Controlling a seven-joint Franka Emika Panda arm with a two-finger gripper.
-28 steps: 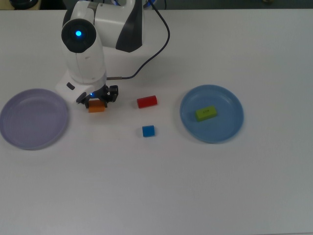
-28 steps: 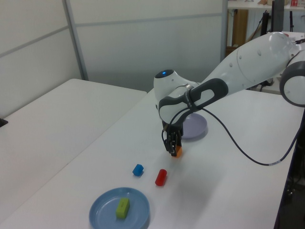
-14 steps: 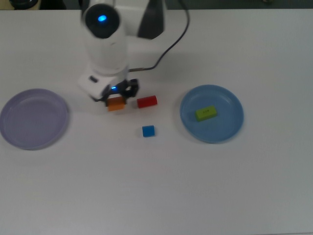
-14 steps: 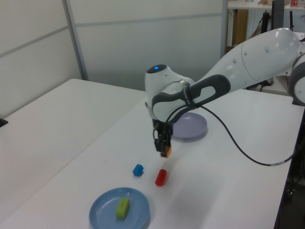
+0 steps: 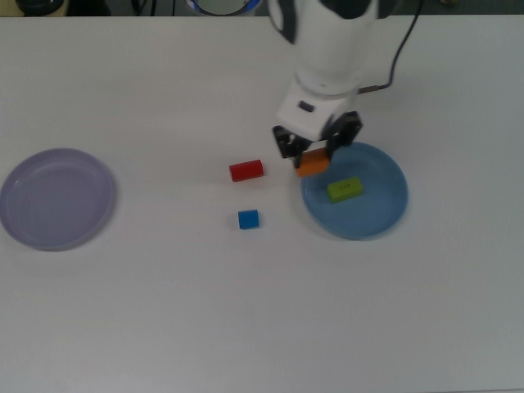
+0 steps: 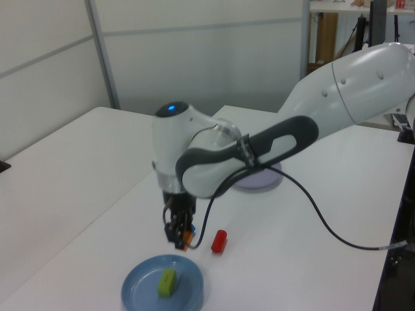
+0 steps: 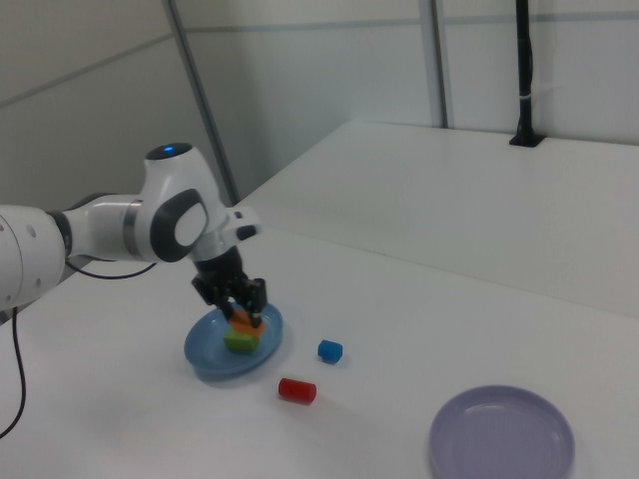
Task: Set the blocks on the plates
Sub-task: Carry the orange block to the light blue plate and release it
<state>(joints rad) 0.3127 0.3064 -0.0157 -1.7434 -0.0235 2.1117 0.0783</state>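
Observation:
My gripper (image 5: 314,155) (image 6: 180,241) (image 7: 243,311) is shut on the orange block (image 5: 313,166) (image 6: 186,240) (image 7: 245,321) and holds it in the air above the upper-left rim of the light blue plate (image 5: 385,214) (image 6: 139,281) (image 7: 205,357) in the top view. A lime-green block (image 5: 345,189) (image 6: 167,283) (image 7: 241,340) lies on that plate. On the table between the plates are the red block (image 5: 246,170) (image 6: 219,241) (image 7: 297,390) and the blue cube (image 5: 248,219) (image 7: 329,350). The lavender plate (image 5: 56,197) (image 6: 266,178) (image 7: 501,437) holds nothing.
The arm's white body (image 5: 332,41) and its black cable (image 5: 403,49) reach in from the top view's upper edge. In the left view the cable (image 6: 324,220) hangs low over the table. A black post (image 7: 523,75) stands at the far table edge in the right view.
The gripper has carried the orange block from beside the red block toward the top view's right, to the rim of the light blue plate. The other blocks have stayed put.

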